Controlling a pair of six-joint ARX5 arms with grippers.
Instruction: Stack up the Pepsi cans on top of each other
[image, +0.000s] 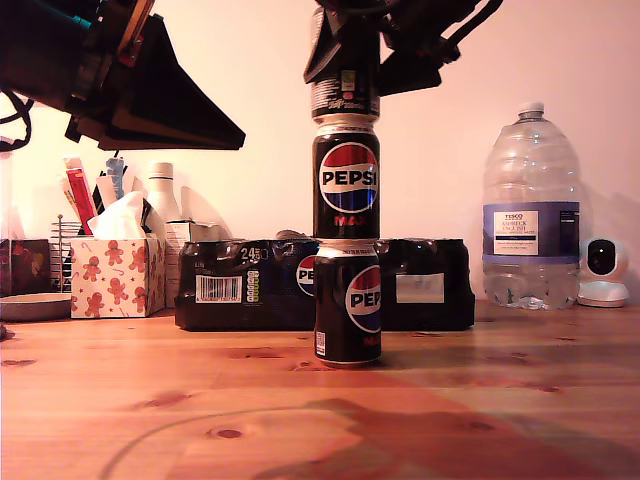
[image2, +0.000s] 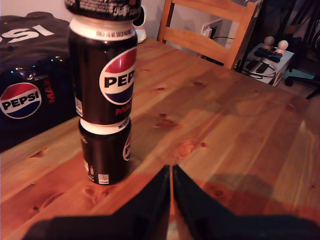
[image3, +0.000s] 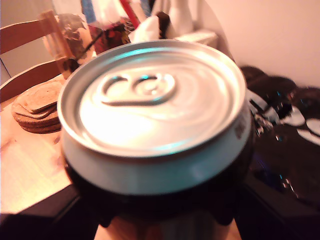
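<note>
Black Pepsi cans (image: 347, 240) stacked three high on wooden table (image: 480, 400)

Second pincer (image: 345, 85) pinching top can — first pincer (image2: 171, 172) pressed together, apart.

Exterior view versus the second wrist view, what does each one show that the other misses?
Only the exterior view shows the two stacked Pepsi cans, the water bottle and the tissue box. Only the second wrist view shows the top can's lid and pull tab and a pile of coasters. Both show the top can in my second hand.
</note>
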